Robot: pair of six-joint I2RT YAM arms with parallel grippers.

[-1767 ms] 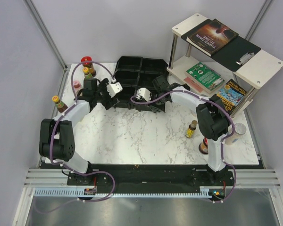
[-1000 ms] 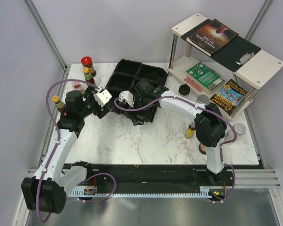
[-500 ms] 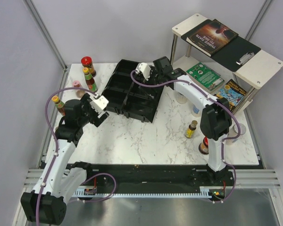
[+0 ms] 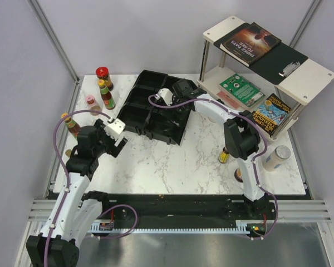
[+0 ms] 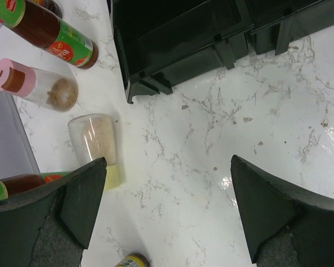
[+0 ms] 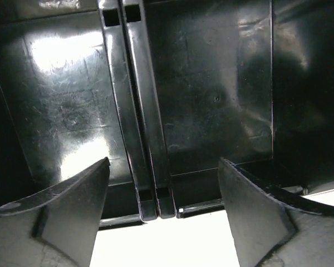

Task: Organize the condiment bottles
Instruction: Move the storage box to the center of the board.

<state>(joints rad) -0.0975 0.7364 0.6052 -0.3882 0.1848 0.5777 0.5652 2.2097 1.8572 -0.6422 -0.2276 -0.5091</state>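
Our left end effector (image 5: 168, 162) hangs open and empty above the worktop (image 5: 211, 139); the clear jar (image 5: 91, 139) sits just beside one finger, the pink-lidded shaker (image 5: 33, 86) beyond, both to its left, so we judge this arm nearer. Our right end effector (image 6: 163, 162) stands open astride a divider of the tray (image 6: 222, 83)

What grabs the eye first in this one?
The black compartmented tray sits slanted at the far middle of the marble table, the right gripper open over its divider. The condiment bottles cluster at the far left corner, and a two-tier shelf with books stands at the far right.
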